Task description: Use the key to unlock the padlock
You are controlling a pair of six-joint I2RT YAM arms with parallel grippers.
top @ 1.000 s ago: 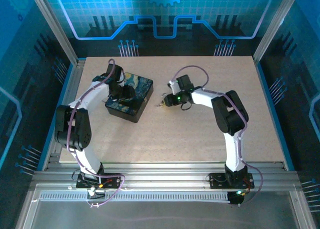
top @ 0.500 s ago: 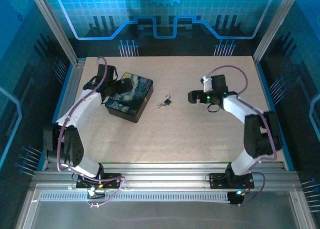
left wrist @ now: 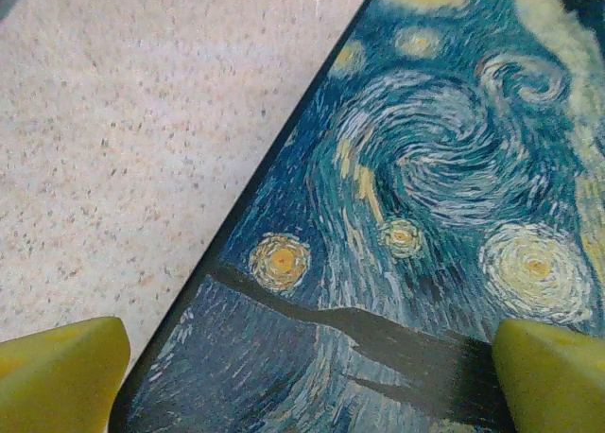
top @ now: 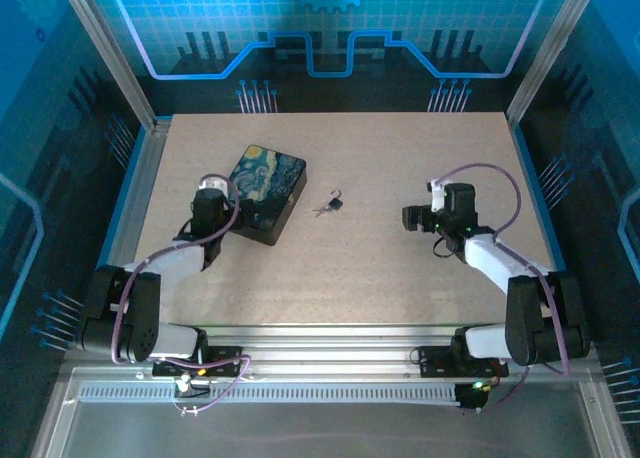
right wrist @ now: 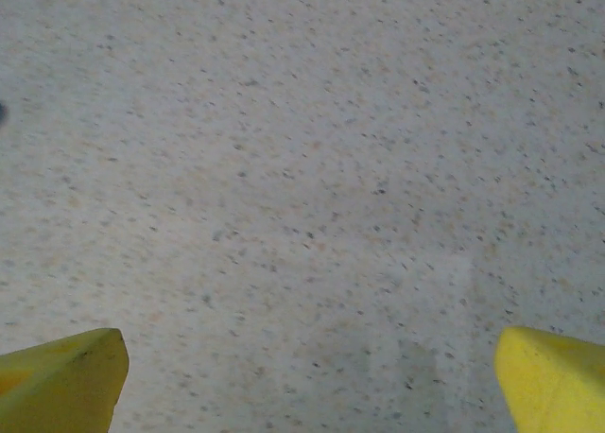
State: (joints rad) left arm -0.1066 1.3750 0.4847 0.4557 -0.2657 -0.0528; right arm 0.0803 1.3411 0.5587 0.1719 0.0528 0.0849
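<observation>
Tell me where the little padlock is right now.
Seen from the top view, the padlock lies on the table, just right of the painted box and left of the right gripper.

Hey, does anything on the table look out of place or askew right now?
Nothing spilled or damaged. The box sits skewed to the edges of the table. The padlock lies loose right of it, the key touching or beside it; too small to tell which.
</observation>
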